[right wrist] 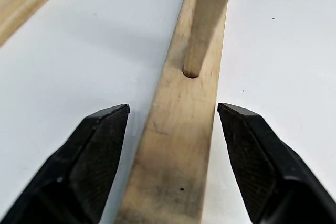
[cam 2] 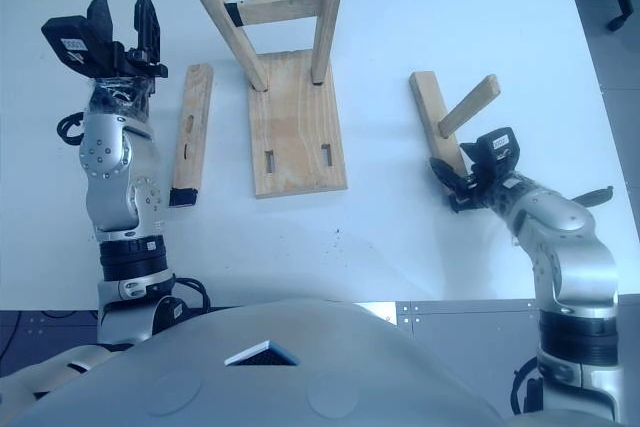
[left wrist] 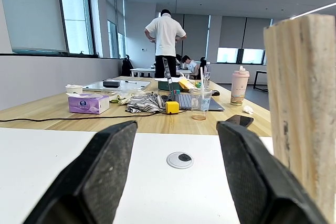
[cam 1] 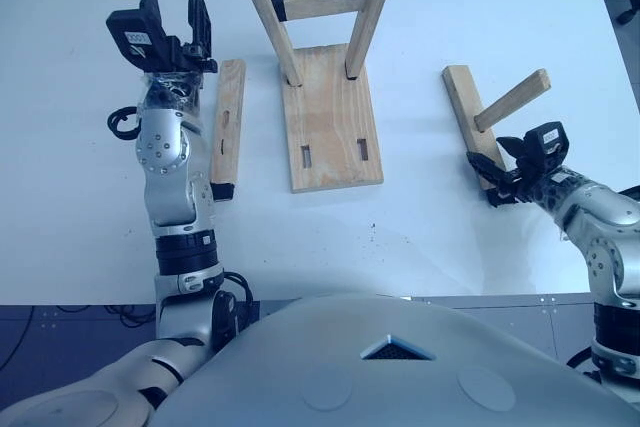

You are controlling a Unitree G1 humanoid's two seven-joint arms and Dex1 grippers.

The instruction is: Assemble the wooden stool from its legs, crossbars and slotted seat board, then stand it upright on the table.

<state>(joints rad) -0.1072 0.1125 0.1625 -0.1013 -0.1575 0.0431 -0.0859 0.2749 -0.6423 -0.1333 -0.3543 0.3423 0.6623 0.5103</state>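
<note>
Seat board (cam 1: pixel 330 117) lies flat mid-table (cam 1: pixel 450 237), long side running away from the robot. Two standing legs (cam 1: pixel 268 17) are plugged into its far end. Both rise toward the camera and one crossbar (cam 1: pixel 322 2) joins them, with a dark band at its left joint. The two near slots (cam 1: pixel 305 154) in the board are open, nothing in them.

Loose leg (cam 1: pixel 229 117) lies flat just left of the board, parallel to it and not touching. It has a slot in its face and a black cap on the near end.

Third leg (cam 1: pixel 468 117) lies flat well to the right of the board. A second crossbar (cam 1: pixel 513 99) is pegged into it and sticks up and out to the right at a slant. The right wrist view shows that peg seated in its hole (right wrist: pixel 191 72).

Right tool (cam 1: pixel 490 179) is low at the near end of the third leg. Its jaws are wide and straddle the wood, with one pad (right wrist: pixel 92 156) on each side and a gap visible on both. It grips nothing.

Left tool (cam 1: pixel 172 9) is raised over the table left of the loose leg, beyond its far end. Its fingers (left wrist: pixel 100 177) are spread wide, point away from the robot and hold nothing. A pale upright wooden piece (left wrist: pixel 302 103) sits close beside it in the left wrist view.

Round cable grommet (left wrist: pixel 180 159) is in the table farther out.
</note>
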